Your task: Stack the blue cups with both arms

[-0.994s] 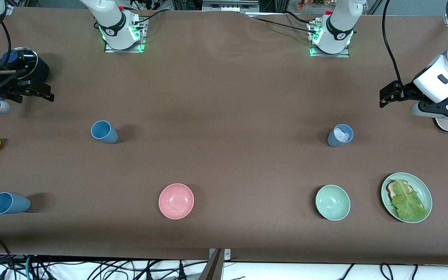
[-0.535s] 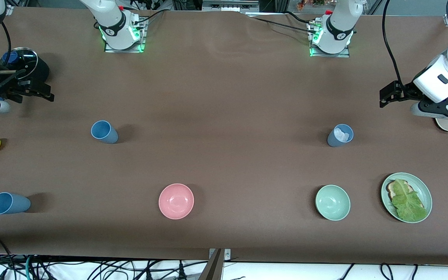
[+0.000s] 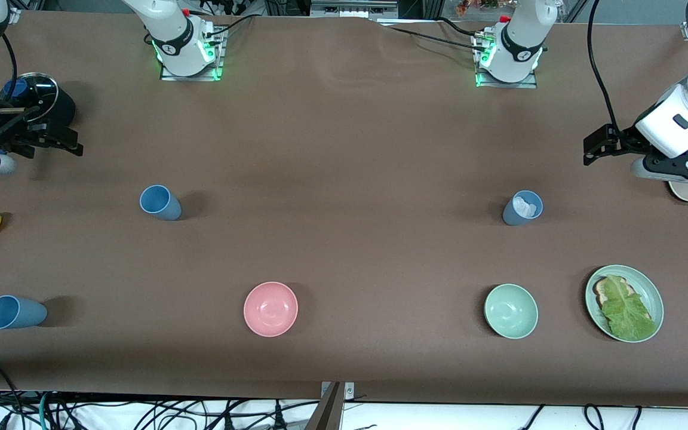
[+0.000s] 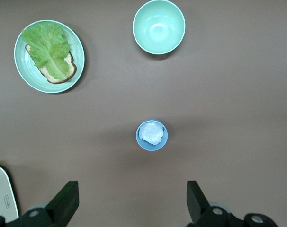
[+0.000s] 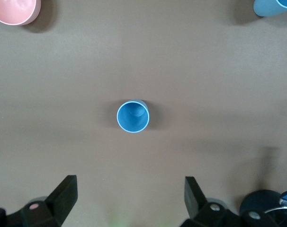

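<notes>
Nothing's been picked up yet: the left gripper [image 4: 129,201] is held spread above the paper-stuffed cup [image 4: 152,135], the right gripper [image 5: 129,198] spread above the empty cup [image 5: 132,116]. A descent onto each is needed next.

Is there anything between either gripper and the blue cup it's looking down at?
Nothing visible. The left gripper, open, looks down on bare table and the blue cup holding something white. The right gripper, also open, has only bare table before the empty blue cup.
</notes>
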Controlling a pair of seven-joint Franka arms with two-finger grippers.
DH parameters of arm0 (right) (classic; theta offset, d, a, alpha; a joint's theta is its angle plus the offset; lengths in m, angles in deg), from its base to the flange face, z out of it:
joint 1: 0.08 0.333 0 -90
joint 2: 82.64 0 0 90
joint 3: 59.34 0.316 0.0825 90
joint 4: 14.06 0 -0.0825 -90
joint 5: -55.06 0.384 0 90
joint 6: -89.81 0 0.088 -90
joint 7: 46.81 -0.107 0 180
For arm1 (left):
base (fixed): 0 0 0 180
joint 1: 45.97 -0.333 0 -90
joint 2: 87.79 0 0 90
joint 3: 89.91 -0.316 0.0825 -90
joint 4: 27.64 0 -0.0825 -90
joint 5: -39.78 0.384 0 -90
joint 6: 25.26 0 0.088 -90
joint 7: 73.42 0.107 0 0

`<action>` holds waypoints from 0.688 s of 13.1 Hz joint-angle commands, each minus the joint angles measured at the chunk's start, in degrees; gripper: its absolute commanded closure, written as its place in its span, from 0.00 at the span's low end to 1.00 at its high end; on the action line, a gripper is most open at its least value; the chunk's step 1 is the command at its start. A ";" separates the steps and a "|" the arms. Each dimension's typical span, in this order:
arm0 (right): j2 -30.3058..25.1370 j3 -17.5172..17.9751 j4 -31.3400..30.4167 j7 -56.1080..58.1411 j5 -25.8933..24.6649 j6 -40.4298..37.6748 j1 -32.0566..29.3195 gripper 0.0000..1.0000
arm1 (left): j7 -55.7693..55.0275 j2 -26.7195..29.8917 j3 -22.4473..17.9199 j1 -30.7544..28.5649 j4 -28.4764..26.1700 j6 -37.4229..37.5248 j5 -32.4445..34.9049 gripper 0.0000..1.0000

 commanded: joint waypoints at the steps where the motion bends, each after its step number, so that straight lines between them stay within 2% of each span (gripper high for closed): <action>1: -0.29 0.50 -0.21 -0.58 -0.36 -0.44 -0.55 0.00 | -0.02 -0.12 0.01 -0.44 0.79 0.68 -0.91 0.00; 5: -0.29 0.50 -0.21 -0.58 -0.36 -0.44 -0.55 0.00 | 0.69 -0.82 0.01 -0.44 0.79 0.59 -0.91 0.00; 9: 0.06 0.41 -0.12 -0.58 -0.45 -0.44 -0.55 0.00 | 0.86 -6.17 -0.26 -2.10 0.53 0.59 -0.82 0.00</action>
